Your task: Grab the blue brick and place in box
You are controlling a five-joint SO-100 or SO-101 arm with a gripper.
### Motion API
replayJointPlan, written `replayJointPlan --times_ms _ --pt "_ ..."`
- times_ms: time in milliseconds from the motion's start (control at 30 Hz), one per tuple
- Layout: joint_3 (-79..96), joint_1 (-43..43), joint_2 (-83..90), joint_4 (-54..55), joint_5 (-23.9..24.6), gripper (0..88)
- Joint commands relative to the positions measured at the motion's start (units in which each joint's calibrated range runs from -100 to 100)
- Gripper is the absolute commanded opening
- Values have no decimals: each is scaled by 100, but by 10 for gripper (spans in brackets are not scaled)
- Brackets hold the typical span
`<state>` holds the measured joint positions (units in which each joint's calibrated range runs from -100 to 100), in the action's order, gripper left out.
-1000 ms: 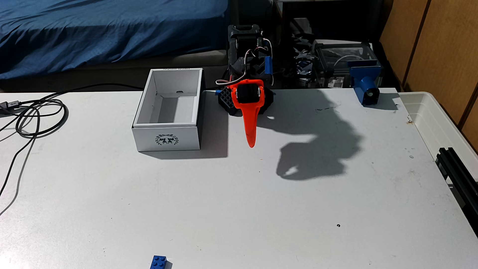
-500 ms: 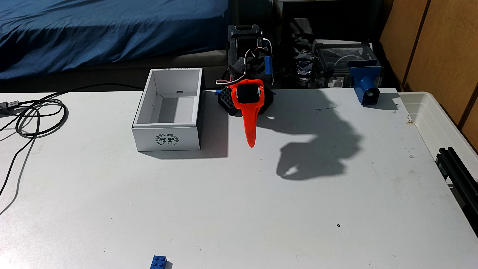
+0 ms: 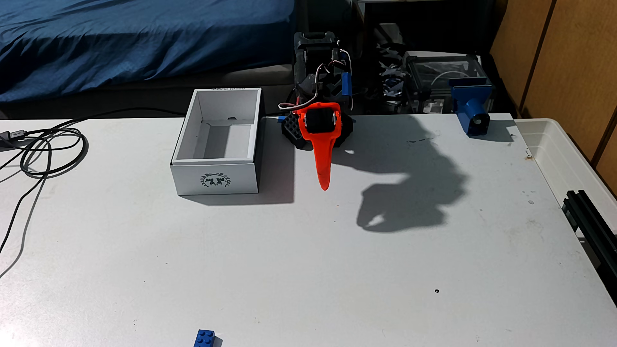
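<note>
Orange and folded back over its base, our arm points the tool [image 3: 324,185] down above the worktop [image 3: 334,267], beside the open white box [image 3: 215,180]; its fingers look pressed together, holding nothing. The blue brick [image 3: 204,338] lies well apart at the worktop's near edge, partly cut off by the frame.

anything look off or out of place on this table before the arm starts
Nothing looks spilled or damaged. The one oddity: the small bright blue plastic brick lies at the very near edge of the fixed view, partly cut off, far from the open white cardboard box and the orange gripper.
</note>
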<state>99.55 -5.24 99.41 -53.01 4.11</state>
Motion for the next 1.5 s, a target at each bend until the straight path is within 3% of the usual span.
replayJointPlan --times_ms 0,733,1100,1233,1467 --pt "-26 -26 59 49 -19 9" --pt "-159 19 59 325 13 12" --pt "-1677 2359 59 152 24 9" --pt "-2023 2924 59 75 34 11" --pt "-2520 3622 -660 -37 466 11"
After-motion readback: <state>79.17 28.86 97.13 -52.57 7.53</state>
